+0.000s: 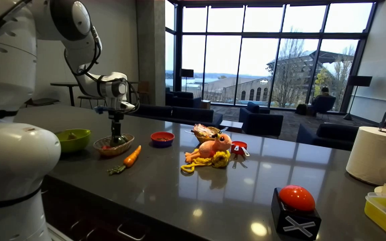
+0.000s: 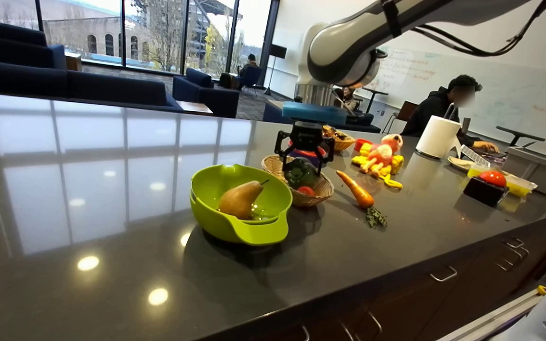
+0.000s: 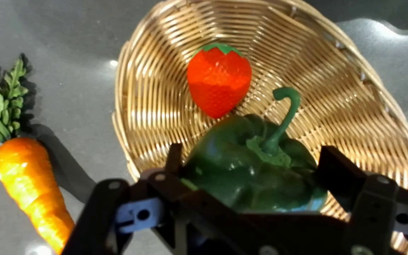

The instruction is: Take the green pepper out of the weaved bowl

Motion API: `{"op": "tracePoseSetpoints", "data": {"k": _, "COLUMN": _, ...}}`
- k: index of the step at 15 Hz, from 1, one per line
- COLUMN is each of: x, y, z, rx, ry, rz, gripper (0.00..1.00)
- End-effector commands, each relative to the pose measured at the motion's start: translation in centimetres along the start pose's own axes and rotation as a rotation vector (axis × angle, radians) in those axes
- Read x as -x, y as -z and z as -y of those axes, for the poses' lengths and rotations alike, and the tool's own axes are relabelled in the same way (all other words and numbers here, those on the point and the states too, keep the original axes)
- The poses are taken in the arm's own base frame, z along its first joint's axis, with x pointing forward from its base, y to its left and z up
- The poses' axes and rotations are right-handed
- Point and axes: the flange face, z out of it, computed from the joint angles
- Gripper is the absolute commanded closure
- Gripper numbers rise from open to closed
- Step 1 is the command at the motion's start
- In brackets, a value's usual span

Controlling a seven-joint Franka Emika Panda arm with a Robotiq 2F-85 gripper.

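Note:
The green pepper [image 3: 246,173] lies in the weaved bowl [image 3: 147,92], with its curled stem pointing up and tilted. In both exterior views the pepper [image 1: 120,140] [image 2: 300,172] sits under and between the fingers, inside the weaved bowl [image 1: 106,151] [image 2: 323,192]. My gripper [image 3: 250,163] is low over the bowl, with one finger on each side of the pepper. The fingers are spread wide. A thin gap shows beside the left finger in the wrist view; contact on the right finger is unclear. The pepper's lower part is hidden behind the gripper body.
A red strawberry [image 3: 219,79] lies in the weaved bowl beside the pepper. An orange carrot [image 2: 356,189] lies next to the bowl. The lime-green bowl [image 2: 240,232] holds a pear [image 2: 241,199]. A small red-rimmed bowl [image 1: 162,142] and an orange plush toy [image 1: 209,147] stand nearby.

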Motion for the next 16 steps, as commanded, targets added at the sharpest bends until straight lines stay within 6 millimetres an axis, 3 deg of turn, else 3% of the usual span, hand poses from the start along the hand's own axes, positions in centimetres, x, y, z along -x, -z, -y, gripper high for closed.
{"op": "tracePoseSetpoints", "data": {"k": 1, "x": 0.0, "y": 1.7, "z": -0.3, "rx": 0.026, "ry": 0.037, "rz": -0.034, "gripper": 0.3}}
{"op": "tracePoseSetpoints", "data": {"k": 9, "x": 1.2, "y": 8.2, "z": -1.4, "rx": 0.05, "ry": 0.113, "rz": -0.063, "gripper": 0.3}}
{"op": "tracePoseSetpoints", "data": {"k": 13, "x": 0.9, "y": 10.6, "z": -4.5, "rx": 0.016, "ry": 0.192, "rz": -0.083, "gripper": 0.3}}
{"op": "tracePoseSetpoints", "data": {"k": 16, "x": -0.8, "y": 11.2, "z": -8.2, "rx": 0.009, "ry": 0.291, "rz": -0.102, "gripper": 0.3}}
